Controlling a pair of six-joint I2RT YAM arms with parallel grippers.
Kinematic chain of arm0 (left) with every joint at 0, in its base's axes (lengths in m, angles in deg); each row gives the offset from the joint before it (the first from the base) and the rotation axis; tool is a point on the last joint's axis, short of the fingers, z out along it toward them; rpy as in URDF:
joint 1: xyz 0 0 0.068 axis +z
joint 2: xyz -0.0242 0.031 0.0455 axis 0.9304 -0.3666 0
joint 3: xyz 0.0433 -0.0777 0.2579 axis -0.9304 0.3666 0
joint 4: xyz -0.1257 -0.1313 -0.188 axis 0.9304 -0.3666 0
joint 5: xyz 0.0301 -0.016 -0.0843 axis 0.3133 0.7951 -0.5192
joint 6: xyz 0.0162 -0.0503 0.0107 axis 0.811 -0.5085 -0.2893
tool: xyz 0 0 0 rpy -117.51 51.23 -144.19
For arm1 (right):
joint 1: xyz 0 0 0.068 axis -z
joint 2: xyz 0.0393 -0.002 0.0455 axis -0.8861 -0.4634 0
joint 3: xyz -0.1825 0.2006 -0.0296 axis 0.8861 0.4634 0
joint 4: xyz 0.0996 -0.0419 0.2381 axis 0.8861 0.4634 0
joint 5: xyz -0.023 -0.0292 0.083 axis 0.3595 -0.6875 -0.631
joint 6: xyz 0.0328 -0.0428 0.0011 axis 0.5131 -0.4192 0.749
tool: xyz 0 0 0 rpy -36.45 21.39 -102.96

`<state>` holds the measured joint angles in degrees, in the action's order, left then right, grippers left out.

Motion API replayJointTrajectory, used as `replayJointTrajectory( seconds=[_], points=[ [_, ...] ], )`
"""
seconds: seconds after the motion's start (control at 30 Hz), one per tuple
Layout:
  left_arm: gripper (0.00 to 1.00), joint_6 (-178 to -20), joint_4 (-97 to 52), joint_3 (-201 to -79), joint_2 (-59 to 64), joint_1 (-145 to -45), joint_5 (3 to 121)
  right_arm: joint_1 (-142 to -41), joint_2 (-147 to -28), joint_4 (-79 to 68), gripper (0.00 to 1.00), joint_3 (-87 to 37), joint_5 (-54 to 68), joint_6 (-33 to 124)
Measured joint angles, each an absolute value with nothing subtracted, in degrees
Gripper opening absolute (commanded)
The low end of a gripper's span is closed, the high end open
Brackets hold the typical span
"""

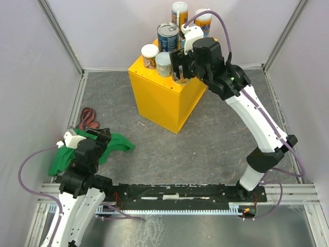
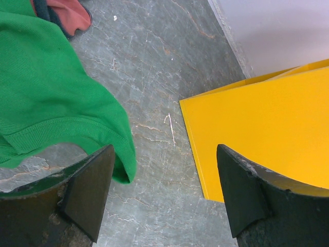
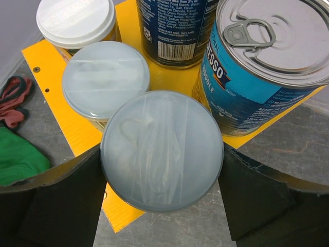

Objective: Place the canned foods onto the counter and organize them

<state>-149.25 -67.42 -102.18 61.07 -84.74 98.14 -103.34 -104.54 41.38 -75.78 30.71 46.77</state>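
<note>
Largest item: bright yellow box-shaped counter [image 1: 160, 105], mid-table, its top crowded. Two tall slim orange-labelled cans [image 1: 180, 13] stand at the far side. A wide blue-labelled can with silver pull-tab top [image 3: 257, 77] is nearer. An opaque white-lidded short can [image 3: 76, 20] and a short can with cloudy plastic lid [image 3: 105, 80] occupy the left part.

The right gripper [image 3: 162, 198] is releasing a third short cloudy-lidded can [image 3: 162, 149] at the counter's near edge. Whether its base rests on the top cannot be told.

The left gripper [image 2: 164, 190] gapes wide, empty, low beside the crumpled green cloth [image 2: 51, 92].

Risk: the can being released is near the edge, just beside both neighbours. Spreading fingers could nudge them, and an overhanging base could tip off on release.
</note>
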Motion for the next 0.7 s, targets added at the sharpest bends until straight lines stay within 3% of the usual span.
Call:
replayJointTrajectory(
  seconds=[0.7],
  points=[
    [0.86, -149.2, -66.7, -102.2, 59.8, -84.8, 98.1, -103.1, -104.1, 39.6, 0.89, -77.0, 30.1, 47.6]
  ],
)
